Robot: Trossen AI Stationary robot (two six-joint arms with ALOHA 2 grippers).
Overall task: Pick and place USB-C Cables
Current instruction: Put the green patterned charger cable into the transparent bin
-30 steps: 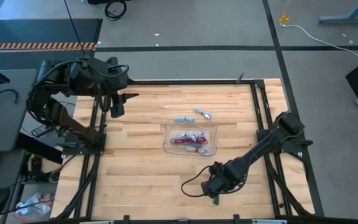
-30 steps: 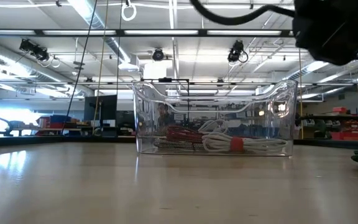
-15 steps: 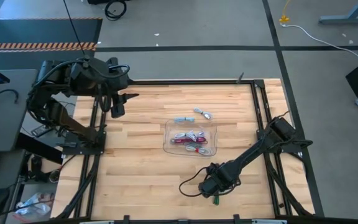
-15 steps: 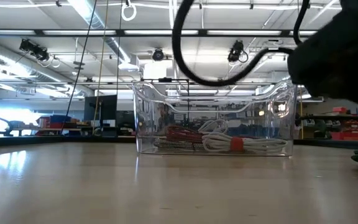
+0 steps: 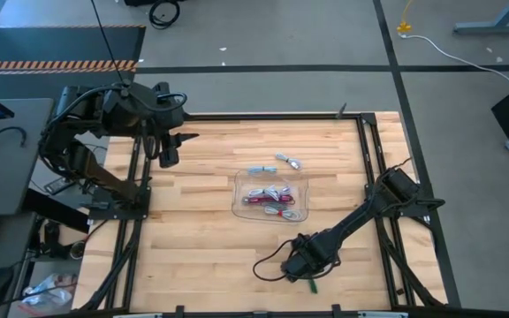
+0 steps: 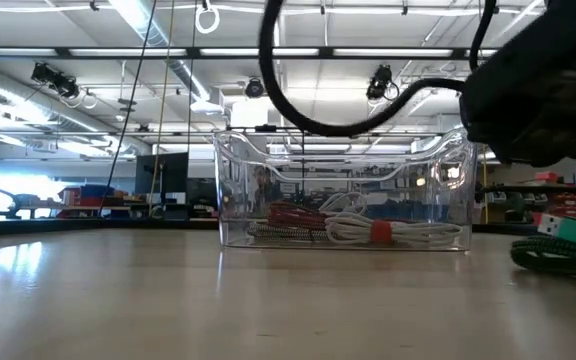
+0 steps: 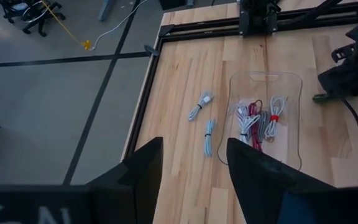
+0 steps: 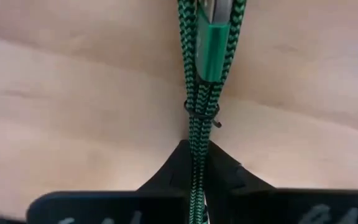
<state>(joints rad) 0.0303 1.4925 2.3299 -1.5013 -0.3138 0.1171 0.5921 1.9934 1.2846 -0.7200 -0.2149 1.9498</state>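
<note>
Right wrist view — right pincer [image 8: 196, 163] clenched on green cable [image 8: 205, 56], left pincer [image 7: 191, 165] released

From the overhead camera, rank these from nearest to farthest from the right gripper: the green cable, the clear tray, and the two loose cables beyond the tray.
1. Green cable: pinched in the right gripper, near the table's front edge.
2. Clear tray: mid-table, holding several cables.
3. Blue-grey cable and silver cable: past the tray's far side; too close to rank.
</note>
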